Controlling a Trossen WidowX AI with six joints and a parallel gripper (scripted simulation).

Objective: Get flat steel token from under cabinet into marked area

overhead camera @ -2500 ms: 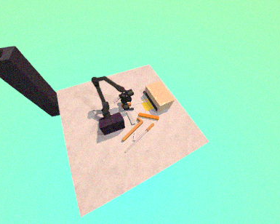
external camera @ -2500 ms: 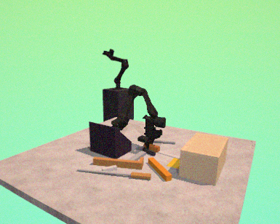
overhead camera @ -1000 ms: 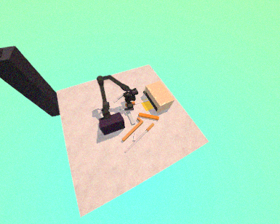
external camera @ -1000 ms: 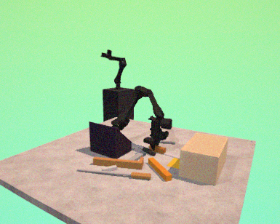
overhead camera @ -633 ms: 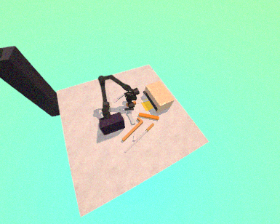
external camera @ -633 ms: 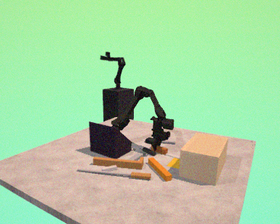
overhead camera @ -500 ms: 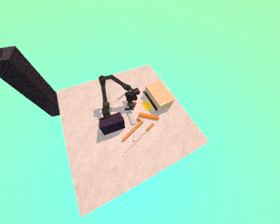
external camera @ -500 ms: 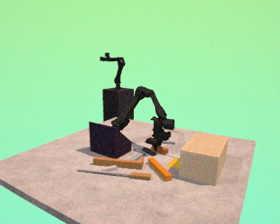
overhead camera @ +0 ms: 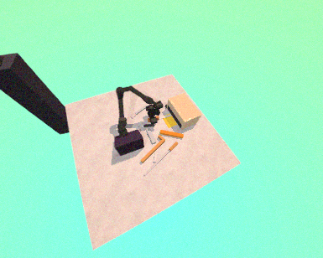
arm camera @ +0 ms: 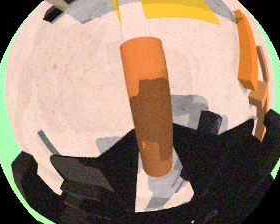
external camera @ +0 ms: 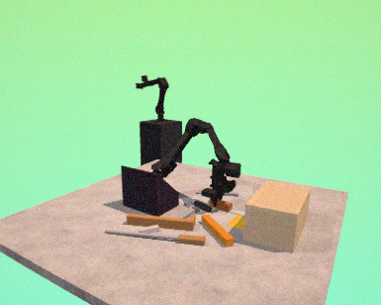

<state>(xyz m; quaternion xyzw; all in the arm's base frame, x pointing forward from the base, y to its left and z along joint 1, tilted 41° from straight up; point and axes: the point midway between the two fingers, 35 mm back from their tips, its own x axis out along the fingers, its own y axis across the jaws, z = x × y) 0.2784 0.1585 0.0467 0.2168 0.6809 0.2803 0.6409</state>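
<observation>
Dark fingers grip an orange cylindrical handle [arm camera: 150,100] pointing toward a yellow patch [arm camera: 178,11].

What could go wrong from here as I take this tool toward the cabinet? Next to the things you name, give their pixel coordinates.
The pale blade ahead of the orange handle [arm camera: 147,65] could overshoot the yellow area [arm camera: 178,11] [overhead camera: 169,121] and strike the cabinet [overhead camera: 184,110] [external camera: 271,218]. The round handle might also roll between the fingers, turning the blade off line.

The top view looks steeply down from well above the worktop [overhead camera: 115,201] [external camera: 150,262]; the exterior looks across it from a lower side. Both share arm and cabinet [overhead camera: 184,108] [external camera: 271,223]. The wrist view faces the worktop closely.
</observation>
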